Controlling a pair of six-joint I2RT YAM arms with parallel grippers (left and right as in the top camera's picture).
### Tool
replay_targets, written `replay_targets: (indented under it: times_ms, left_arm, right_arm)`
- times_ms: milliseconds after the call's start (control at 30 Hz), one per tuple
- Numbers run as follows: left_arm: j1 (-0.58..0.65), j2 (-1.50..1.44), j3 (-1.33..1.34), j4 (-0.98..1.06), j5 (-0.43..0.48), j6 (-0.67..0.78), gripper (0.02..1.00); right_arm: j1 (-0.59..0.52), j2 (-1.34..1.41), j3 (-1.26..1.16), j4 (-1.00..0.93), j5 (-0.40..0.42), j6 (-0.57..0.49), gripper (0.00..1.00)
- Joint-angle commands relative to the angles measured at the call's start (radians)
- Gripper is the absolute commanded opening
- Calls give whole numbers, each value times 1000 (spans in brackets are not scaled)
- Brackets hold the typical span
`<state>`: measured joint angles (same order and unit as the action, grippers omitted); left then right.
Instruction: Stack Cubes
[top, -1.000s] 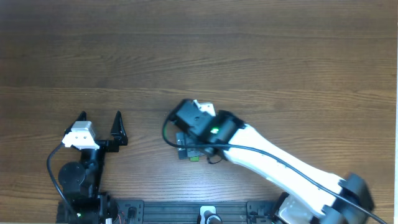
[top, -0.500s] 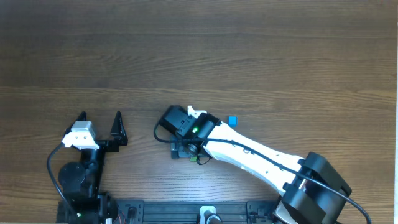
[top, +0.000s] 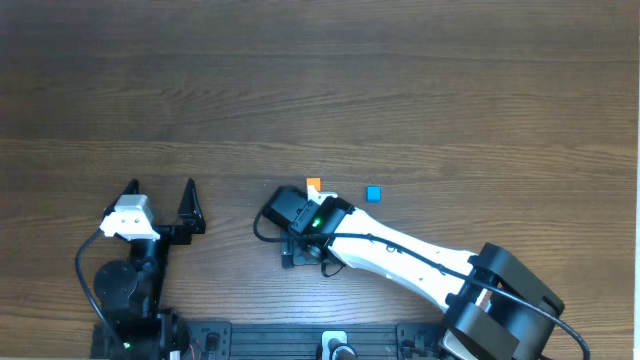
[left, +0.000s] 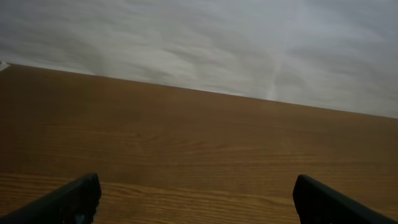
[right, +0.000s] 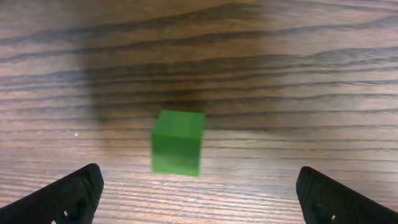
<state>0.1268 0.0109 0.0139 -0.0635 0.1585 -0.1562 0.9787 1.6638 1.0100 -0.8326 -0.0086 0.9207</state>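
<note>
Right wrist view: the right gripper (right: 199, 177) hangs above the green cube (right: 178, 142) with its jaws spread wide, holding nothing. The cube stands between the two fingers (right: 74, 190), slightly nearer one than the other, and touches neither. Judged step: approach to the first pick, with no cube grasped and no stack begun. The next move calls for a small sideways correction to centre the cube, then a straight descent until the fingers flank its opposite faces, then closure. The green cube rests flat on the desk (right: 311, 74), near the near edge and about midway along it. It is a small solid block with crisp edges, a lighter top face and a darker side face, lying in the gripper's shadow. Its sides run close to square with the jaw line, so little wrist rotation appears necessary. In the top view, the orange cube (top: 314, 185) and the blue cube (top: 373, 194) lie near each other but apart, just toward the far edge from the right wrist; either could serve as the stack base. The left gripper (top: 160, 195) sits near the near-left corner, jaws apart and empty.
</note>
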Motion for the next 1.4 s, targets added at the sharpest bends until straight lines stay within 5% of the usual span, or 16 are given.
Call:
replay_targets:
  times_ms: [33, 1400]
  left_arm:
    - [6, -8, -8, 3, 9, 18, 1000]
    - [6, -8, -8, 3, 9, 18, 1000]
  right_arm:
    - [18, 32, -12, 11, -1, 14, 991]
    - [18, 106, -14, 60, 26, 29, 770]
